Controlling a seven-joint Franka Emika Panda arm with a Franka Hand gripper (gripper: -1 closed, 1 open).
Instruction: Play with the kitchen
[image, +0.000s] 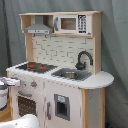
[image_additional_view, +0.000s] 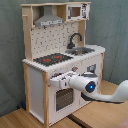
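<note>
The kitchen (image_additional_view: 62, 60) is standing on a wooden tabletop. In the second exterior view, its hob (image_additional_view: 52, 59) is lying left of the sink (image_additional_view: 82, 50), the hood (image_additional_view: 48, 20) hanging above, and the gripper (image_additional_view: 54, 80) is sitting near the oven door (image_additional_view: 62, 98), just above it.

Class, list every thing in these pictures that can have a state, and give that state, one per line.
oven door: closed.
microwave cupboard: door shut.
hob: bare, nothing on it.
faucet: upright, spout arched over the sink.
gripper: at the oven front, above the door.
</note>
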